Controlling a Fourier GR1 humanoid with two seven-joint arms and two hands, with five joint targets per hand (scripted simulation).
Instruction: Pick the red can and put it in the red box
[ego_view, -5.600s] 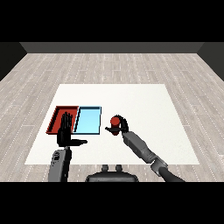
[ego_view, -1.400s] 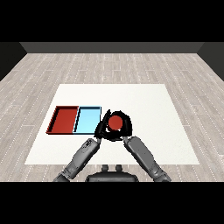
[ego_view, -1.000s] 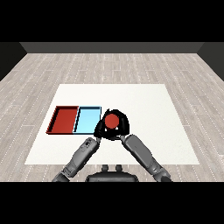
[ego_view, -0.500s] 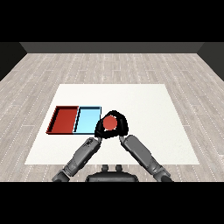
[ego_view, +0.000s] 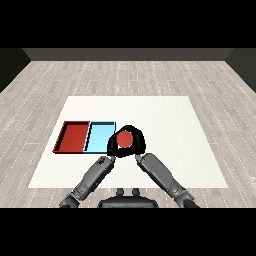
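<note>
The red can (ego_view: 124, 139) is held above the table, just right of the light blue tray's right edge. Both black hands meet around it. My right hand (ego_view: 139, 144) curls around its far and right side. My left hand (ego_view: 111, 146) wraps its left side, overlapping the blue tray's near right corner. Only the can's red top shows between the fingers. The red tray (ego_view: 73, 138) lies at the left of the pair, holding nothing.
The light blue tray (ego_view: 99, 137) sits between the red tray and the hands, touching the red tray. The white table (ego_view: 170, 125) stretches to the right and behind. Both grey forearms come up from the lower edge and converge at the can.
The hands and the can have drifted a little left, toward the blue tray. Much earlier the left hand lay over the trays; it has since joined the right hand on the can.
</note>
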